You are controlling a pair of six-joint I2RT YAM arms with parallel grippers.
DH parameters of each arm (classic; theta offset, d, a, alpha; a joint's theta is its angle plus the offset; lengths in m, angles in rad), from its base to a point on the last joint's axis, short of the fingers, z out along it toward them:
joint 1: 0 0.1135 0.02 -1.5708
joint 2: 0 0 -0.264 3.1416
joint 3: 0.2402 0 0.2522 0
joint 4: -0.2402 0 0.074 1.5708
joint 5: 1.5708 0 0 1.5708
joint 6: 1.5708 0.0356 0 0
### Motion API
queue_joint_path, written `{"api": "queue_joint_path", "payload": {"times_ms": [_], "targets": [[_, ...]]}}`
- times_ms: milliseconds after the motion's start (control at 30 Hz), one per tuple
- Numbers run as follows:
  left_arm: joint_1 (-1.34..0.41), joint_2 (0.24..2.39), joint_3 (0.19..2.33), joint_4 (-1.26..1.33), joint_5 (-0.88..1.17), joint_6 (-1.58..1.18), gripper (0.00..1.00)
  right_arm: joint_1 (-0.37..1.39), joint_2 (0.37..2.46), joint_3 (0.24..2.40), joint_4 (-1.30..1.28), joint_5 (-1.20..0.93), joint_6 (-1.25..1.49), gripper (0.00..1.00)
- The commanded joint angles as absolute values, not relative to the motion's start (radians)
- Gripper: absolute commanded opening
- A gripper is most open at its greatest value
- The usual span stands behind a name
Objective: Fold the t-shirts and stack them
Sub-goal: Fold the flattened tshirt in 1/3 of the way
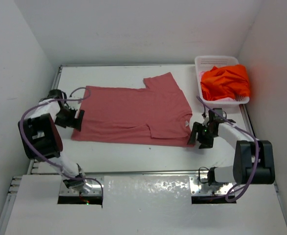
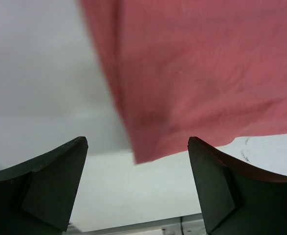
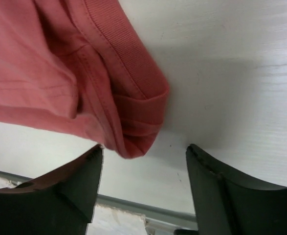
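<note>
White tabletop (image 1: 133,152), just one rose-red t-shirt (image 1: 128,115) spread out in the middle, one orange t-shirt (image 1: 226,82) bunched in the one basket (image 1: 204,61) far right. Left jaws and right jaws both open, gripping nothing.

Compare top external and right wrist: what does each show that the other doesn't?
Top external only: the orange t-shirt in the white basket, the left pincer at the left edge of the rose-red t-shirt, and that shirt's whole outline. Right wrist only: the ribbed band folded over at the shirt's corner, close up. Both: the rose-red t-shirt, the table, and the open right pincer beside that corner.
</note>
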State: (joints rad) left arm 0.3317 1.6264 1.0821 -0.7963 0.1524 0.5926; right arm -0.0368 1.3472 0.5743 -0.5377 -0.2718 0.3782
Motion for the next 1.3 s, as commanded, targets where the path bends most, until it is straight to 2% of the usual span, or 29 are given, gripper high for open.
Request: {"api": "queue_joint_path", "payload": {"times_ms": [0,133,167,200,267,300,333,367,400,633,900,967,1000,1033,1067,1100,1133,1167,1267], "targets": [[0.314,1.698,1.023,-0.778,0.157,0.575,0.82,-0.034,1.381,0.555,-0.431,-0.31,0.42,0.65],[0.327,1.775,0.983,-0.678,0.078,0.56,0.79,-0.031,1.416,0.523,-0.333,-0.334,0.463,0.53],[0.331,1.785,0.976,-0.661,0.062,0.558,0.75,-0.029,1.422,0.508,-0.318,-0.344,0.471,0.49],[0.334,1.793,0.971,-0.654,0.063,0.557,0.72,-0.029,1.43,0.5,-0.299,-0.344,0.479,0.41],[0.334,1.819,0.971,-0.65,0.084,0.558,0.5,-0.029,1.44,0.485,-0.268,-0.345,0.494,0.3],[0.336,1.824,0.971,-0.65,0.095,0.555,0.41,-0.029,1.451,0.483,-0.262,-0.347,0.495,0.16],[0.336,1.825,0.971,-0.653,0.107,0.557,0.31,-0.029,1.456,0.483,-0.261,-0.353,0.499,0.1],[0.336,1.825,0.971,-0.66,0.136,0.557,0.08,-0.031,1.457,0.48,-0.264,-0.359,0.502,0.03],[0.336,1.822,0.973,-0.667,0.149,0.558,0.0,-0.031,1.453,0.479,-0.271,-0.359,0.502,0.0],[0.348,1.671,0.913,-0.807,0.114,0.658,0.0,-0.031,1.254,0.448,-0.535,-0.247,0.443,0.0],[0.35,1.56,0.815,-0.942,0.021,0.724,0.0,-0.031,1.055,0.365,-0.658,-0.229,0.514,0.0],[0.35,1.555,0.807,-0.945,0.023,0.726,0.07,-0.031,1.057,0.396,-0.699,-0.162,0.514,0.02],[0.35,1.557,0.802,-0.943,0.023,0.727,0.15,-0.031,1.063,0.405,-0.709,-0.15,0.508,0.13],[0.35,1.559,0.805,-0.945,0.021,0.726,0.4,-0.031,1.068,0.422,-0.719,-0.15,0.506,0.29],[0.35,1.562,0.81,-0.951,0.018,0.726,0.54,-0.031,1.072,0.432,-0.727,-0.155,0.503,0.43],[0.353,1.565,0.818,-0.974,0.014,0.732,0.73,-0.031,1.077,0.451,-0.741,-0.149,0.491,0.59],[0.357,1.563,0.851,-0.989,0.009,0.736,0.93,-0.031,1.075,0.504,-0.782,-0.135,0.482,0.63],[0.377,1.56,0.879,-1.008,0.006,0.745,1.0,-0.031,1.072,0.541,-0.804,-0.109,0.465,0.66],[0.446,1.551,1.066,-1.086,0.005,0.776,1.0,-0.031,1.086,0.769,-0.932,-0.042,0.385,0.73]]}}
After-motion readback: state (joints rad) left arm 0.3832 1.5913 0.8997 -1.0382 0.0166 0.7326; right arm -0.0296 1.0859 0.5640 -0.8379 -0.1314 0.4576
